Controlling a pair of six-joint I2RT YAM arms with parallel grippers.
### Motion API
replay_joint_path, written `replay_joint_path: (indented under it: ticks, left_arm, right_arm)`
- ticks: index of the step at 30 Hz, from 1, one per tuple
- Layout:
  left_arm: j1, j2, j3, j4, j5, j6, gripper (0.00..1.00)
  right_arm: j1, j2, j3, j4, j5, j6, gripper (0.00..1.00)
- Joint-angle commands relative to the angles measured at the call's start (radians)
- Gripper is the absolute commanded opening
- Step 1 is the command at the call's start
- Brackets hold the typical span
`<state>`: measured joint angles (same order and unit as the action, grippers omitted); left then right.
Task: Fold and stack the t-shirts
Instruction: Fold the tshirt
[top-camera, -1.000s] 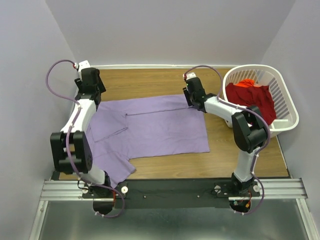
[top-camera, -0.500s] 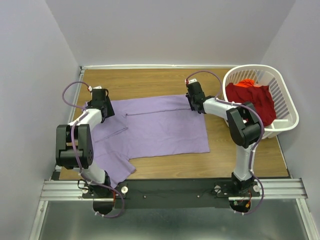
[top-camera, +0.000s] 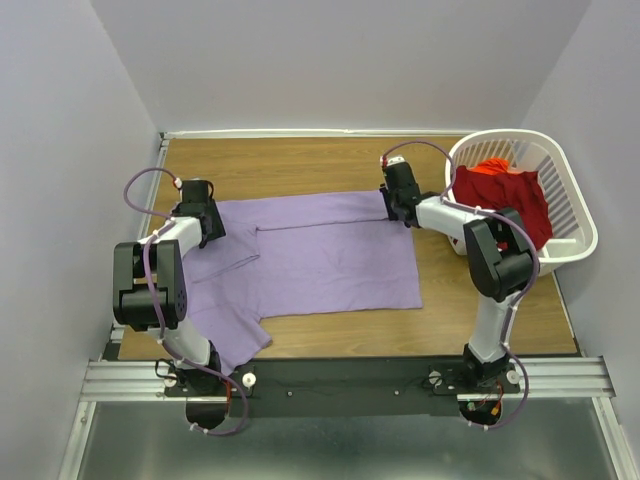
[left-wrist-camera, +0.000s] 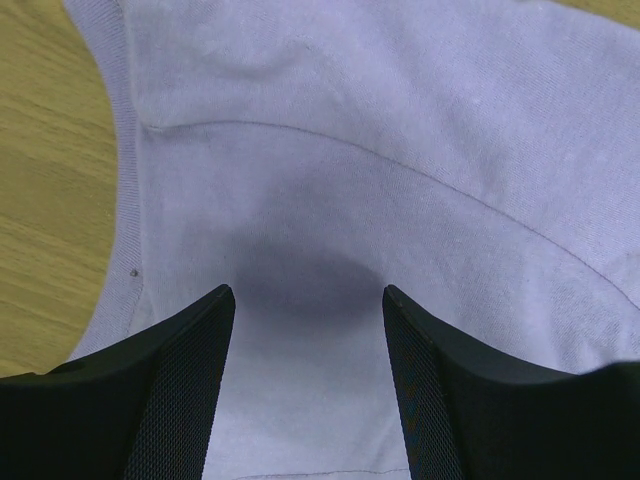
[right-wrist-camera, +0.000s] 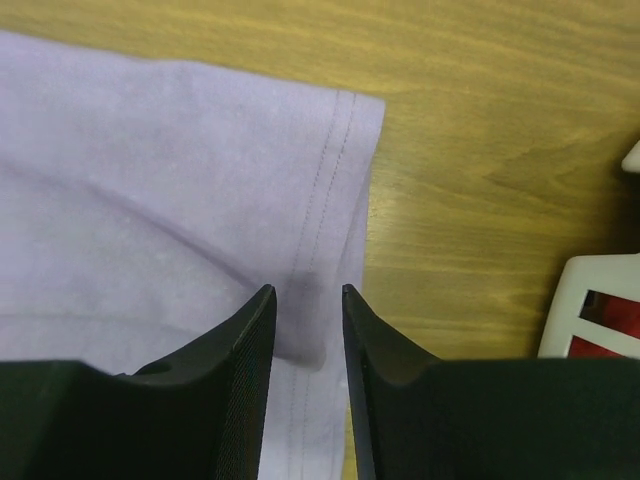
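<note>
The purple t-shirt lies flat on the surface; the red t-shirt sits in the basket, far right. The right claw, narrowed, is still part open at the far hem corner. The left claw straddles the far left edge, wide open and empty, apparently preparing a grip for folding.

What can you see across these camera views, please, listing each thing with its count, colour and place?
lavender t-shirt: one, light purple, spread flat across the middle of the table.
red t-shirt: one, deep red, heaped inside the laundry basket.
laundry basket: one, white slatted plastic, far right of the table.
table: one, brown wood grain, under everything.
mounting rail: one, silver, along the near edge, carrying both arm bases.
left gripper: one, black, open over the lavender t-shirt's far-left edge.
right gripper: one, black, part open at the lavender t-shirt's far-right hem corner.
</note>
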<state>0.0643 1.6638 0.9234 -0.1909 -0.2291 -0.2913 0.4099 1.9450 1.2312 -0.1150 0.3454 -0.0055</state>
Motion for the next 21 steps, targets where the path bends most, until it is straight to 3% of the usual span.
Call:
replay_joint_path:
  ticks: [1,9,21]
  left_arm:
    - [0.003,-0.022,-0.015,-0.007,-0.022,0.02,0.69]
    - [0.002,-0.03,-0.017,-0.01,-0.052,0.024,0.7]
    - [0.002,-0.021,-0.017,-0.012,-0.044,0.026,0.7]
  right_arm:
    - [-0.008,-0.069,0.02,-0.028,-0.065,0.044,0.4]
    - [-0.046,-0.006,0.1,-0.028,-0.065,0.088,0.4]
    - [-0.131,0.132,0.198,-0.026,-0.204,0.153,0.39]
